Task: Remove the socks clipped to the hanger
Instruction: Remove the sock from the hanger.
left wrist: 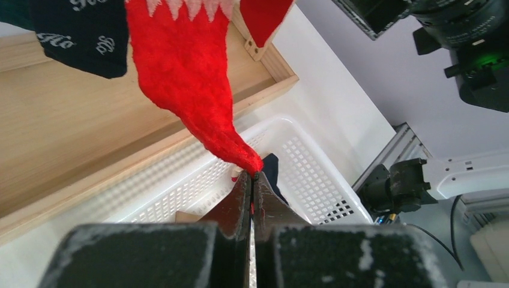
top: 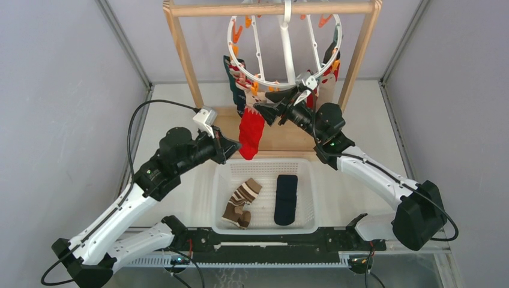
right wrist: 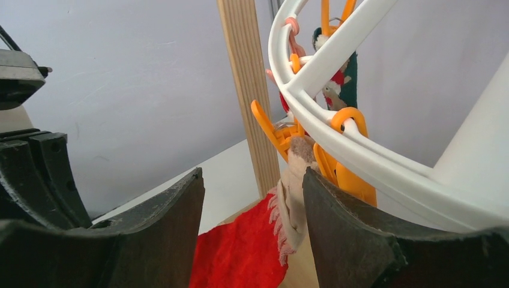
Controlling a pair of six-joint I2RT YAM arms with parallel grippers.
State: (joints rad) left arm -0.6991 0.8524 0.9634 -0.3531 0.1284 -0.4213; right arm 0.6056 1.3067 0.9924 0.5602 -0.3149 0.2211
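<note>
Left hand point(left wrist: 252, 177) tight on red sock point(left wrist: 186, 78); right hand point(right wrist: 252, 183) agape beside orange clip point(right wrist: 271, 129) on hanger point(right wrist: 366, 159).

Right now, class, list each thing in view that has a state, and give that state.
left gripper, jaws shut on the red sock toe
right gripper, jaws open, facing the orange clip
red sock, cuff clipped to the hanger
striped sock, lying in the basket
navy sock, lying in the basket

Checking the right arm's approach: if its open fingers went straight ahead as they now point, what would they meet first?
Likely the red sock's cream cuff, hanging from an orange clip on the hanger; depth is hard to judge.
</note>
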